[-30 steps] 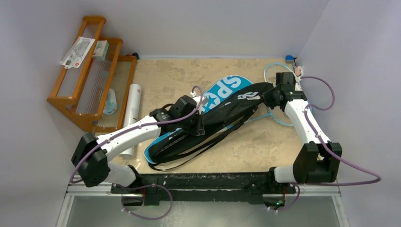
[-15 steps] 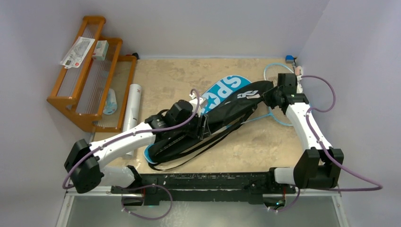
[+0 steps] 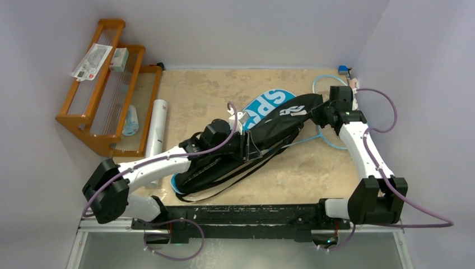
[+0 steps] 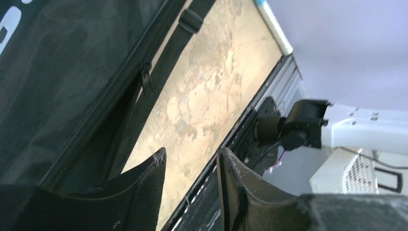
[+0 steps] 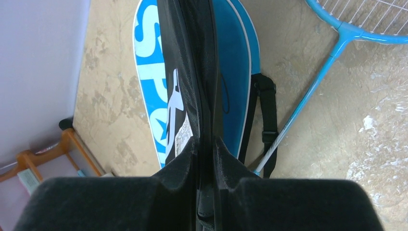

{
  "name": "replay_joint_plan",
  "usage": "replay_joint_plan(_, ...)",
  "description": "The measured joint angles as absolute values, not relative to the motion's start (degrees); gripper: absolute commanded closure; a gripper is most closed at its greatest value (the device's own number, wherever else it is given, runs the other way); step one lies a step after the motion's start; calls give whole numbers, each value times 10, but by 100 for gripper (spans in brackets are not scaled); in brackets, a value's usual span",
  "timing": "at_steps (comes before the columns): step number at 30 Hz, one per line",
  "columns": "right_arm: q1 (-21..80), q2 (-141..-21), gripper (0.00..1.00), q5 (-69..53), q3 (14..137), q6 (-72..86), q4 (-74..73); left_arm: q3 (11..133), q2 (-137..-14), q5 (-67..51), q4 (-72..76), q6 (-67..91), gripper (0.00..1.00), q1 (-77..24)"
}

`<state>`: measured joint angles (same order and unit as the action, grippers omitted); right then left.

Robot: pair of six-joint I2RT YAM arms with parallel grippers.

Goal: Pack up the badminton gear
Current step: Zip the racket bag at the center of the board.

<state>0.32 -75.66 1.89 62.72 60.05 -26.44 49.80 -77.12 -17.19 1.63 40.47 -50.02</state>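
Beneath black cover (image 3: 275, 128) pinched in right tool (image 5: 204, 142), blue cover (image 3: 263, 106) half-hidden; left tool (image 4: 190, 157) agape.

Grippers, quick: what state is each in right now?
Left gripper: open, nothing between the fingers.
Right gripper: closed, pinching the edge of the black racket cover.

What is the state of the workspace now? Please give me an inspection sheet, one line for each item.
Surface: tan table, mottled, partly covered.
Job's things: black cover lies across blue cover; blue racket at far right, head uncovered; white tube at left, beside the rack.
Clutter: wooden rack with packets on it.
Grippers: left gripper open, at the black cover's middle; right gripper shut on the black cover's end.
Cables: purple cables loop along both arms.
Surroundings: plain walls on three sides.
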Motion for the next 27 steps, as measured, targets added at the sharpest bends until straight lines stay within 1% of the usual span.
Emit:
replay_joint_plan(3, 3, -744, 93, 18, 627, 603, -265, 491, -786, -156, 65, 444, 62, -502)
replay_joint_plan(6, 3, -729, 93, 18, 627, 604, -265, 492, -803, -132, 94, 478, 57, -503)
replay_joint_plan(8, 3, -722, 93, 18, 627, 605, -265, 508, -828, -104, 81, 509, 56, -505)
replay_joint_plan(12, 3, -719, 93, 18, 627, 605, -265, 530, -861, -87, 72, 541, 56, -507)
replay_joint_plan(27, 3, -719, 93, 18, 619, 609, -260, 532, -909, -56, 103, 631, 57, -515)
